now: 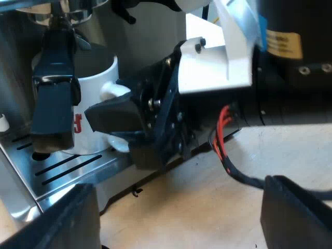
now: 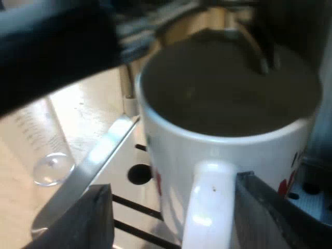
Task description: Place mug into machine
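Found the left end effector spread wide with nothing between its fingers, held over the light wooden table near the front of the espresso machine. Noted, farther off, the mug, white with red print, standing upright on the machine's slotted drip tray. Observed the metal holder seated in the machine's front above the mug, with its dark handle sloping down and crossing in front of the mug as seen from the left wrist. Can tell the colour of the dark handle's end: black. Logged the right end effector at the mug's handle, reaching in from the table side. Confirmed from the right wrist the mug's handle lying between the two black fingers, one finger touching it and the other standing clear of it. Rated the right end effector as partly parted, not clamped on the mug. Saw the mug's base on the tray close to a round hole among the slots, with the holder overhead. Recorded a clear measuring glass, marked with graduations, on the table just beside the tray's metal edge. Could not tell whether the glass stands or lies.
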